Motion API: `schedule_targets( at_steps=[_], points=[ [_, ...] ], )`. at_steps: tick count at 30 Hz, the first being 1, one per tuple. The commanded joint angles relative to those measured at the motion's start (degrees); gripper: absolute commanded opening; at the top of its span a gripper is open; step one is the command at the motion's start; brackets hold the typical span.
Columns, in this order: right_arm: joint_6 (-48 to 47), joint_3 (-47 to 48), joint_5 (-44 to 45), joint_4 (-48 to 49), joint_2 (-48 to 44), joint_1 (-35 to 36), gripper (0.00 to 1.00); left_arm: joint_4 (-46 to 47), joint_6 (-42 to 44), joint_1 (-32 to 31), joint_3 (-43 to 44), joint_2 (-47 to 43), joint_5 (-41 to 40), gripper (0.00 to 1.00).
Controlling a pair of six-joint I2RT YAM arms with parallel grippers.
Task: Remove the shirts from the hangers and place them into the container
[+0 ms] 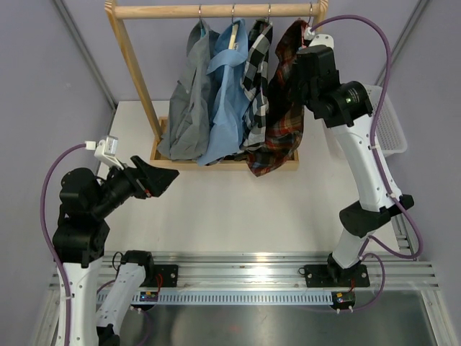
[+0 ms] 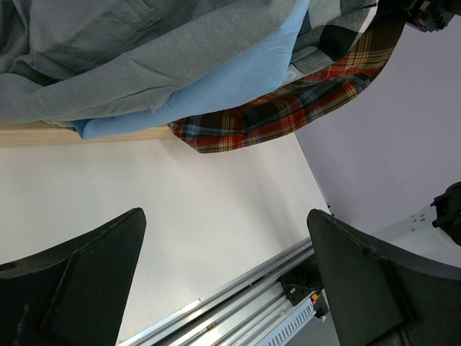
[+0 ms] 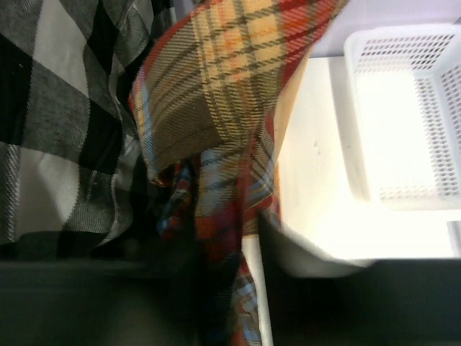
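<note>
Red-and-dark plaid shirt (image 1: pixel 279 122) hangs bunched and creased.

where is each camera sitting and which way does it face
top external: above and behind the arm bases, facing down at the table, rack and four hanging shirts; both arms show, left tool and right tool.
left wrist: low over the table, facing the shirt hems; its open fingers frame the bottom.
right wrist: high by the rack, looking down past the red plaid shirt to the basket; its dark fingers are blurred below.
shared: all three views catch the red plaid shirt.
</note>
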Motion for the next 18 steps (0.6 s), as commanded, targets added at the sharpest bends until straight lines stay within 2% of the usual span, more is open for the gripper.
schedule_targets(
  at_steps=[1,4,5,12,18],
  points=[
    [-0.4,0.3,2.9,2.0,-0.4,0.2,0.25,1.1,0.4,-0.1,0.7,-0.7,0.1,0.99],
    [-0.3,0.4,4.0,2.2,-0.7,0.1,0.04,1.2,0.3,-0.1,0.4,-0.7,0.1,0.99],
    [-0.2,0.5,4.1,2.2,-0.9,0.1,0.00,1.3,0.3,-0.1,0.2,-0.7,0.2,0.99],
    [-3.8,-3.3,4.0,7.4,-6.9,0.1,0.00,2.5,-0.6,-0.1,-0.8,-0.7,1.1,0.99],
    [-11.9,-14.6,3.1,23.4,-18.1,0.1,0.00,4.0,-1.8,-0.1,-2.0,-1.0,1.5,0.99]
  ],
)
